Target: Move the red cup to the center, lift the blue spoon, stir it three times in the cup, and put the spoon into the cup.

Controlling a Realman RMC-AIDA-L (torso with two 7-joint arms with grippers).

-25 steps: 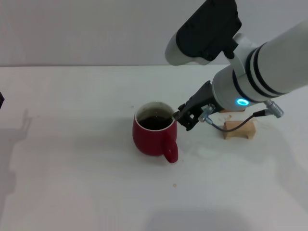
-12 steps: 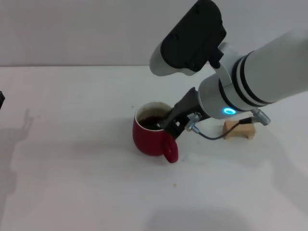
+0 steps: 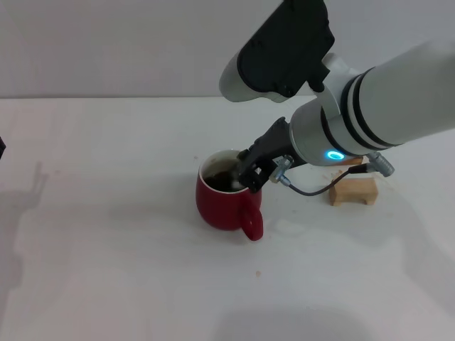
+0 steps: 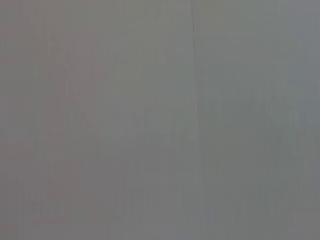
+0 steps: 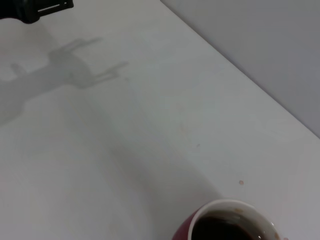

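The squat red cup [image 3: 226, 201], white inside with dark liquid, stands mid-table. The right gripper [image 3: 249, 172] dips over its rim; its grip can't be told.

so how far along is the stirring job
Done: the cup stands near the middle of the table, dark liquid inside.
In hand: the right gripper sits over the cup's rim, fingertips dipped at the opening, which looks like stirring. The spoon is not clearly visible, so I can't confirm it or count stirs.
Left: finish the stirs, then leave the spoon in the cup.
The left arm stays parked at the table's left edge.
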